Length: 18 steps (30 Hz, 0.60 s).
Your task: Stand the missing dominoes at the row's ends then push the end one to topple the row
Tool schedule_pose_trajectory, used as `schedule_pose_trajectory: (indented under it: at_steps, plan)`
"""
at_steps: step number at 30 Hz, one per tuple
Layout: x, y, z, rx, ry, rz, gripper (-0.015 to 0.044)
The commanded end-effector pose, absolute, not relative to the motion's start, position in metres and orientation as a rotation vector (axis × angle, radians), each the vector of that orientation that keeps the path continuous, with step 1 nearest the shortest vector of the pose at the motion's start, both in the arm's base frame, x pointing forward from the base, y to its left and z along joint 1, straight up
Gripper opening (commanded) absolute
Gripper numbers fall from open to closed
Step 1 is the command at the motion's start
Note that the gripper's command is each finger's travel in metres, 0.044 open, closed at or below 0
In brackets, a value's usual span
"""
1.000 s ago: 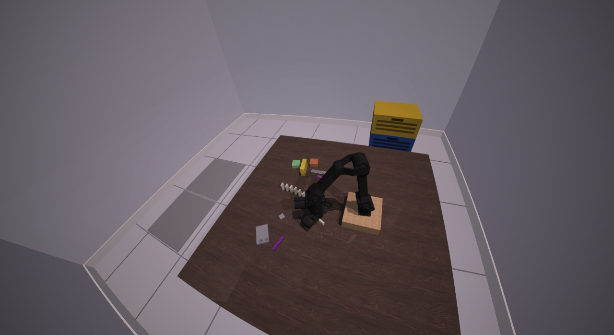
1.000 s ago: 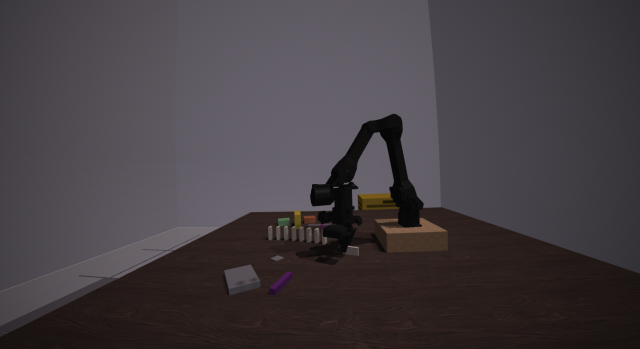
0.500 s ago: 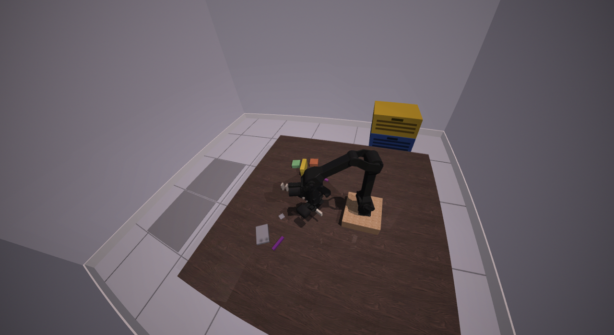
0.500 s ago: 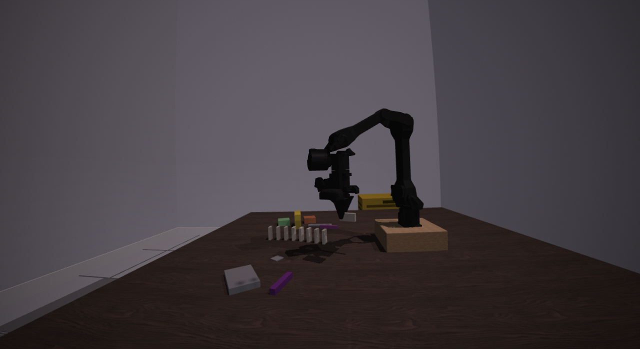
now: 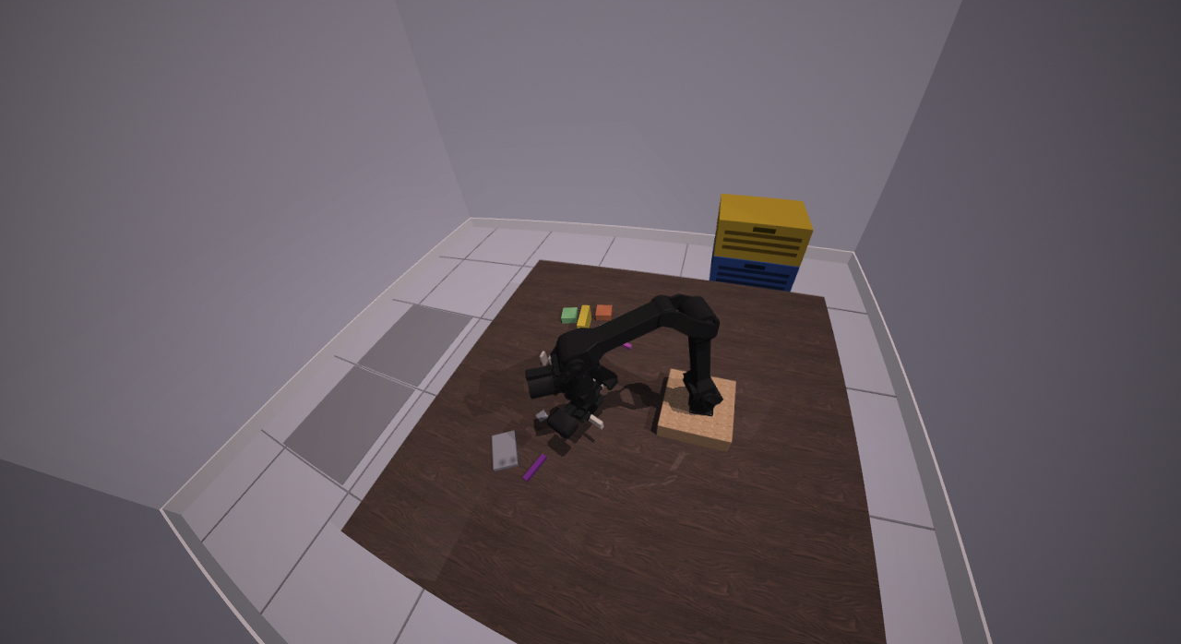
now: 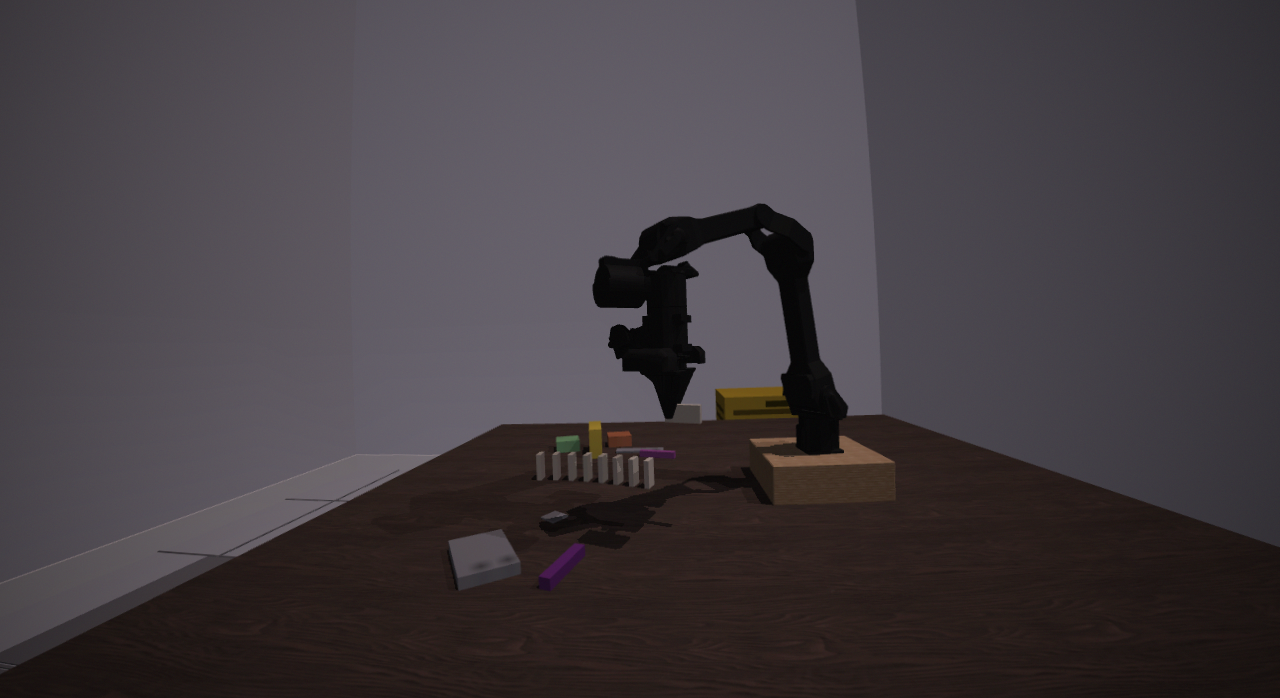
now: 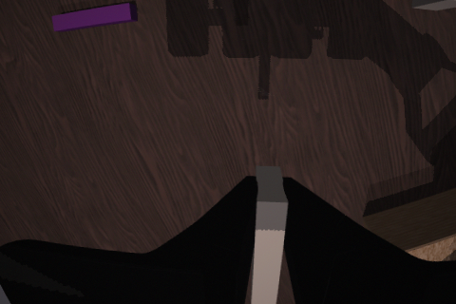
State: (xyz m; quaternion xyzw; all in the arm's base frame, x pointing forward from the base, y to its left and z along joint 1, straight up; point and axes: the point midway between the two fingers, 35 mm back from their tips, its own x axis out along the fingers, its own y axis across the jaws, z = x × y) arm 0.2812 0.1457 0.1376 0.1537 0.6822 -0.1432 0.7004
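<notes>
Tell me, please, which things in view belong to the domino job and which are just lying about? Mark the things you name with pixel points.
For the job:
- domino in the hand [image 5: 596,422] [image 6: 688,414] [image 7: 269,252]
- row of standing dominoes [image 6: 602,468]

Just lying about:
- purple bars
- green block [image 5: 568,315] [image 6: 567,444]
- yellow block [image 5: 583,316] [image 6: 595,439]
- orange block [image 5: 604,312] [image 6: 619,440]
- grey slab [image 5: 504,450] [image 6: 483,556]

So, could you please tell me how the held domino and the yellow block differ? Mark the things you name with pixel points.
The domino [image 5: 596,423] [image 6: 687,414] [image 7: 268,266] is off-white; the block [image 5: 583,316] [image 6: 595,440] is yellow. The domino is held above the table by the pincer [image 5: 584,414] [image 6: 671,415] [image 7: 270,182], its long side roughly level; the block stands upright on the table [image 5: 701,541] [image 6: 805,604] [image 7: 142,152]. Both are rectangular.
</notes>
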Motion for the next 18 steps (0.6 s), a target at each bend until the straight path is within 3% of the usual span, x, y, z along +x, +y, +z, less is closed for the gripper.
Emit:
schedule_pose_trajectory:
  at_steps: [1, 18]
  plan:
    - [0.284, 0.151, 0.137, 0.343, 1.520, -0.324, 0.0028]
    - [0.332, 0.182, 0.092, 0.134, 1.183, -0.163, 0.0028]
